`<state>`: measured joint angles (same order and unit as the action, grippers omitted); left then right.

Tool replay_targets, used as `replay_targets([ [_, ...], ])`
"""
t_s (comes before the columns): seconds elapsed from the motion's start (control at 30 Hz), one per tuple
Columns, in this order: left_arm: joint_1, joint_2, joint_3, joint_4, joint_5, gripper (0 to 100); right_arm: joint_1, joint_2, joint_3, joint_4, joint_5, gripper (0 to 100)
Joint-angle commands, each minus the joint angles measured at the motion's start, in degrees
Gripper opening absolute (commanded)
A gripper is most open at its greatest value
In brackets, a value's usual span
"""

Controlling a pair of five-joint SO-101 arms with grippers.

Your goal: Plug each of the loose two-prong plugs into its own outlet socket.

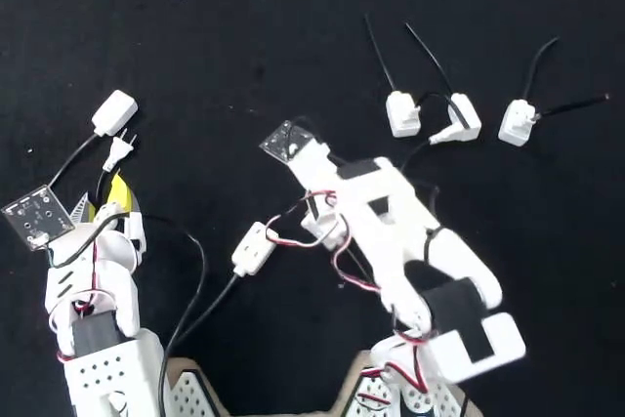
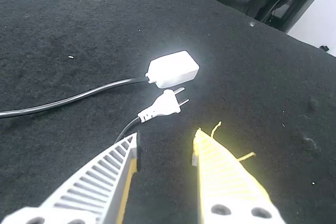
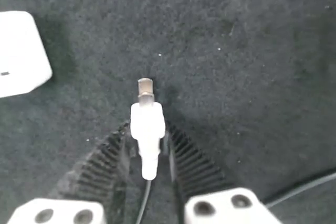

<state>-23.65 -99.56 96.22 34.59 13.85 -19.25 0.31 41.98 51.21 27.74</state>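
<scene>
Presently, the left claw (image 2: 165, 136) is seen open, its white and yellow fingers spread with nothing between them, low over the black table (image 1: 244, 46). A loose plug (image 2: 163, 106) lies flat just beyond the fingertips, its two prongs pointing past a white socket (image 2: 172, 69) just beside it. Prongs and socket do not touch. The plug's cable is cut off behind the white finger.

The right claw (image 3: 147, 129) is closed on a second plug (image 3: 147, 137), which is gripped by its white body. The prongs (image 3: 145, 88) project forward; only one is made out, the other being hidden behind it. A second socket (image 3: 18, 53) lies near, apart from the prongs and cropped at the edge. From above, this socket (image 1: 256, 248) is seen beside the right arm, whose body covers the claw and its plug.

At the table's far right, three further sockets (image 1: 402, 114) (image 1: 461, 117) (image 1: 516, 124) lie in a row with black cables. Whether plugs are seated in them is too small to confirm.
</scene>
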Motion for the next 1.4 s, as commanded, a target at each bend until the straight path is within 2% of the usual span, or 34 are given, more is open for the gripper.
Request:
replay_targets([
  [0.0,-0.31,-0.62,-0.92,-1.41,0.70,18,1.76,2.42,-3.38,2.90,-0.44,11.7],
  [0.17,-0.31,-0.62,-0.92,-1.41,0.70,18,2.29,2.33,-3.74,3.16,-0.44,6.2],
  [0.23,-0.31,-0.62,-0.92,-1.41,0.70,18,3.43,0.57,-3.65,3.25,-0.35,1.1],
  [0.47,1.54,-0.62,-0.92,-1.41,0.62,18,6.15,-15.69,1.98,5.71,-0.88,1.1],
  [0.57,4.79,-0.62,-0.84,-1.41,-3.34,18,1.32,-21.93,3.65,6.15,-0.97,1.1],
  [0.67,7.52,-0.62,-0.48,-1.41,-6.15,18,-7.21,-23.52,3.65,5.89,-0.97,1.3],
  [0.77,7.96,-0.62,-0.40,-1.05,-6.59,18,-14.07,-21.93,5.23,1.23,-0.97,1.4],
  [0.93,7.69,-0.62,-0.40,-1.05,-6.59,18,-15.74,-17.98,9.71,-7.47,-1.67,1.1],
  [1.13,8.13,-0.62,-0.92,-1.32,-6.15,18,-23.30,-17.45,8.31,-15.38,-16.09,1.1],
  [1.27,8.22,-0.62,-1.01,-1.32,-5.71,18,-28.57,-17.80,11.21,-24.35,-20.75,1.1],
  [1.37,9.89,-0.62,-1.01,-1.41,-2.02,18,-31.38,-17.89,13.41,-29.98,-23.30,1.1],
])
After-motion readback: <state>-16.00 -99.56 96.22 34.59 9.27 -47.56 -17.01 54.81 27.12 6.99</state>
